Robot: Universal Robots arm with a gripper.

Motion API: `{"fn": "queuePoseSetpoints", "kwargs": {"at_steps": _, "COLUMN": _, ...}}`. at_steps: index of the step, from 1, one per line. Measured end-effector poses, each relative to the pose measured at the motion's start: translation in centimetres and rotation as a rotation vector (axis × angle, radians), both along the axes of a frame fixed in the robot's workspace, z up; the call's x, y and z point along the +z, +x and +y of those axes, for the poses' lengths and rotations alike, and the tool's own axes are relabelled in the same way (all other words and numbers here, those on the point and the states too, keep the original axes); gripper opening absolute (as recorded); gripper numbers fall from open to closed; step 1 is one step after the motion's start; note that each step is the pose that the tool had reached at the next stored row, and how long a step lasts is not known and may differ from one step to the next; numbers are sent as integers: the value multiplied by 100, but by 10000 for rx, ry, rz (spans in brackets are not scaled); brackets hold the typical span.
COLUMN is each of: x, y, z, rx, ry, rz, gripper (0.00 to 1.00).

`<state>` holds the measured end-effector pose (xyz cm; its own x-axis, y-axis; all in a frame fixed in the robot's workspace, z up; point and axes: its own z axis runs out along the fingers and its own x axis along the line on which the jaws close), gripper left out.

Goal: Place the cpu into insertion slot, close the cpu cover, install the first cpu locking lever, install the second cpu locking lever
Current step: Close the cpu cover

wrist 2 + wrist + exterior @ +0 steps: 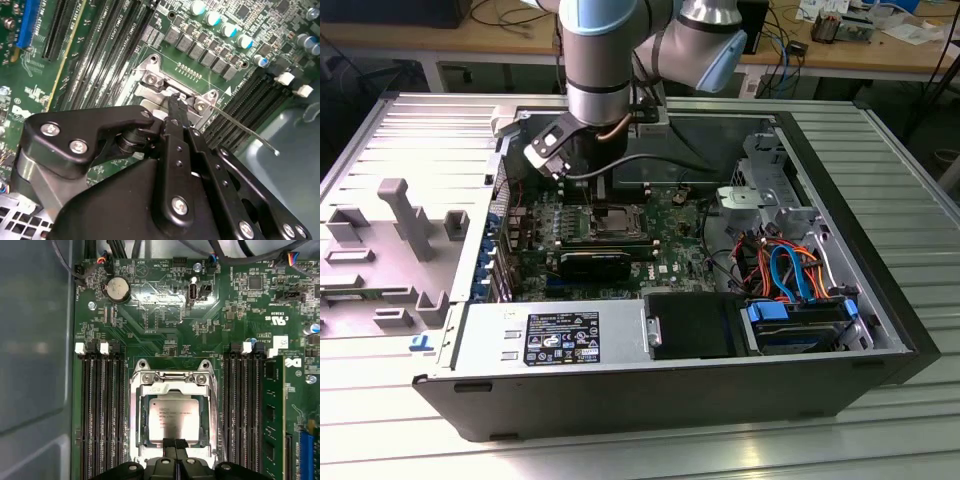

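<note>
Where it meets the cpu cover (pixel 172 388) rim, gripper (pixel 173 444) fully closed, above cpu (pixel 172 416)

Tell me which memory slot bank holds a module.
The bank nearest the blue slot: a green module stands in it; the other bank is empty.

The cpu (pixel 173 419), a silvery-grey square, is seated flat in the insertion slot (pixel 174 376) on the green board. The cpu cover (pixel 173 390), a silvery windowed frame, is laid around it.
</note>
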<state>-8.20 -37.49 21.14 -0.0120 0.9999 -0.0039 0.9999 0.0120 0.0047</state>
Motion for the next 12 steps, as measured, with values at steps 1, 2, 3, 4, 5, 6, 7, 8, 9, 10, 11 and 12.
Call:
{"fn": "queuePoseSetpoints", "kwargs": {"at_steps": 1, "x": -30, "y": 0, "z": 1, "rx": 7, "ry": -141, "rz": -3, "gripper": 11}}
{"fn": "queuePoseSetpoints", "kwargs": {"at_steps": 2, "x": -20, "y": 0, "z": 1, "rx": 7, "ry": -175, "rz": -2, "gripper": 11}}
{"fn": "queuePoseSetpoints", "kwargs": {"at_steps": 3, "x": -8, "y": 0, "z": 2, "rx": 8, "ry": -189, "rz": -1, "gripper": 11}}
{"fn": "queuePoseSetpoints", "kwargs": {"at_steps": 4, "x": 10, "y": 0, "z": 5, "rx": 7, "ry": -195, "rz": -2, "gripper": 11}}
{"fn": "queuePoseSetpoints", "kwargs": {"at_steps": 5, "x": 26, "y": 0, "z": 7, "rx": 7, "ry": -199, "rz": -3, "gripper": 11}}
{"fn": "queuePoseSetpoints", "kwargs": {"at_steps": 6, "x": 38, "y": 0, "z": 7, "rx": 8, "ry": -203, "rz": -3, "gripper": 11}}
{"fn": "queuePoseSetpoints", "kwargs": {"at_steps": 7, "x": 46, "y": 0, "z": 8, "rx": 8, "ry": -209, "rz": -4, "gripper": 11}}
{"fn": "queuePoseSetpoints", "kwargs": {"at_steps": 8, "x": 50, "y": 1, "z": 9, "rx": 7, "ry": -223, "rz": -5, "gripper": 11}}
{"fn": "queuePoseSetpoints", "kwargs": {"at_steps": 9, "x": 50, "y": 3, "z": 12, "rx": 6, "ry": -237, "rz": -3, "gripper": 11}}
{"fn": "queuePoseSetpoints", "kwargs": {"at_steps": 10, "x": 51, "y": 9, "z": 14, "rx": 8, "ry": -240, "rz": -1, "gripper": 11}}
{"fn": "queuePoseSetpoints", "kwargs": {"at_steps": 11, "x": 50, "y": 16, "z": 15, "rx": 7, "ry": -240, "rz": 3, "gripper": 11}}
{"fn": "queuePoseSetpoints", "kwargs": {"at_steps": 12, "x": 50, "y": 56, "z": 17, "rx": 7, "ry": -240, "rz": 21, "gripper": 11}}
